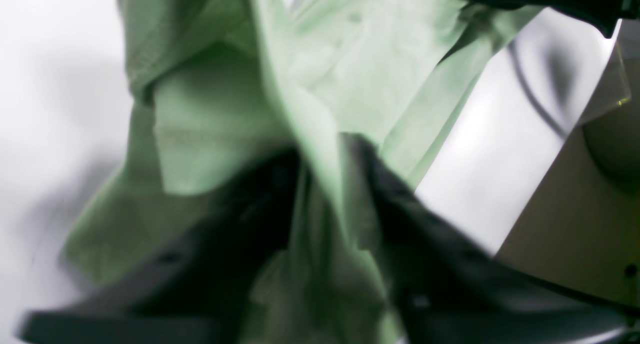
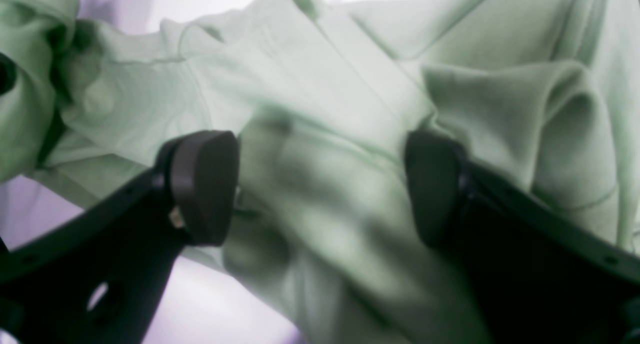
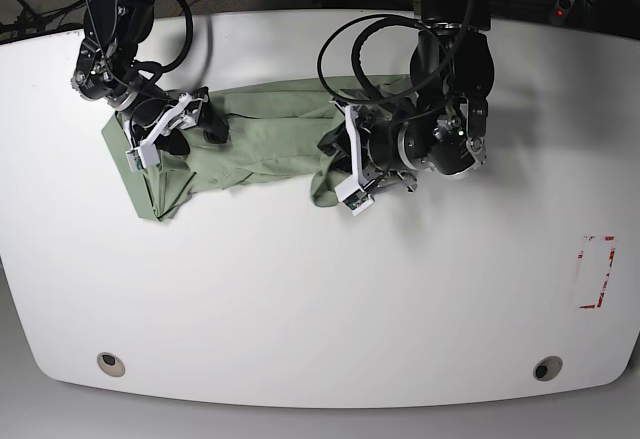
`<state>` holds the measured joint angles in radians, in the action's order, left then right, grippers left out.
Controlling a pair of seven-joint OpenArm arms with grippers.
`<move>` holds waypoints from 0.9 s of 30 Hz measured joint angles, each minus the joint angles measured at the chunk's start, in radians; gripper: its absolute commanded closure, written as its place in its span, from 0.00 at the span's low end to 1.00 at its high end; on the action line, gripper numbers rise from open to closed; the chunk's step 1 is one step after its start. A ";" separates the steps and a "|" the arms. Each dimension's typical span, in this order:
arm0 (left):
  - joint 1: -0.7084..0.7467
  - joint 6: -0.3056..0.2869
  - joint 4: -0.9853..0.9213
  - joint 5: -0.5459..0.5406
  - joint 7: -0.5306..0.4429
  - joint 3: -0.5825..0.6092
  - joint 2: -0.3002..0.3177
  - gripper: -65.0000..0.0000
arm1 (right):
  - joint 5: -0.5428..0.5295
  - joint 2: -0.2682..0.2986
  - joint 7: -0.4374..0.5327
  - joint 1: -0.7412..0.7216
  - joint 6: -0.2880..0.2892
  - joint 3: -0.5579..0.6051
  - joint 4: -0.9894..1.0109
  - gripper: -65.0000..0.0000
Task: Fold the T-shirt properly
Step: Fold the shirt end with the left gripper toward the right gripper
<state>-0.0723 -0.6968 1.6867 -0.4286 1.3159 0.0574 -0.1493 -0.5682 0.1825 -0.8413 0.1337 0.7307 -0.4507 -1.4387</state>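
The pale sage-green T-shirt (image 3: pixel 260 139) lies crumpled lengthwise across the far part of the white table (image 3: pixel 300 289). My left gripper (image 3: pixel 332 164) is at the shirt's right end. In the left wrist view its dark fingers (image 1: pixel 400 204) are closed on a bunched fold of the shirt (image 1: pixel 320 84), which looks lifted. My right gripper (image 3: pixel 195 129) is at the shirt's left end. In the right wrist view it (image 2: pixel 320 184) is wide open, with the shirt fabric (image 2: pixel 320 99) lying between and beyond its two pads (image 2: pixel 205 184). The collar, placket and label cannot be made out.
A red tape rectangle (image 3: pixel 595 271) marks the table's right side. Two round holes (image 3: pixel 111 363) (image 3: pixel 546 368) sit near the front edge. Black cables (image 3: pixel 345 44) loop around the left arm. Dark floor lies beyond the far edge.
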 measured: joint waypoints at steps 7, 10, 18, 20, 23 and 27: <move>-0.036 0.163 -0.037 0.003 -0.043 0.085 0.010 0.43 | 0.001 0.000 0.001 0.000 0.000 0.000 0.000 0.22; -0.073 0.171 -0.027 -0.002 -0.072 0.198 0.008 0.43 | 0.000 0.000 0.000 0.000 0.000 0.000 0.000 0.22; -0.093 0.165 0.145 -0.011 -0.073 0.257 -0.003 0.43 | 0.002 0.000 -0.011 -0.009 0.000 0.000 -0.001 0.22; -0.091 0.166 0.156 0.018 -0.075 0.195 0.013 0.43 | 0.003 0.000 -0.026 -0.016 0.001 0.000 0.000 0.22; -0.071 0.166 0.159 0.037 -0.073 0.143 0.076 0.43 | 0.006 0.000 -0.026 -0.019 0.000 0.000 0.000 0.22; -0.002 0.166 0.161 0.058 -0.056 0.127 0.156 0.43 | 0.016 -0.011 -0.030 -0.031 -0.002 -0.002 0.000 0.22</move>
<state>-0.0746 -0.5308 1.8477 -0.3710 1.2602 0.1844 0.0063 -0.5526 0.1715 -0.8715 0.1032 0.7284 -0.4522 -1.4384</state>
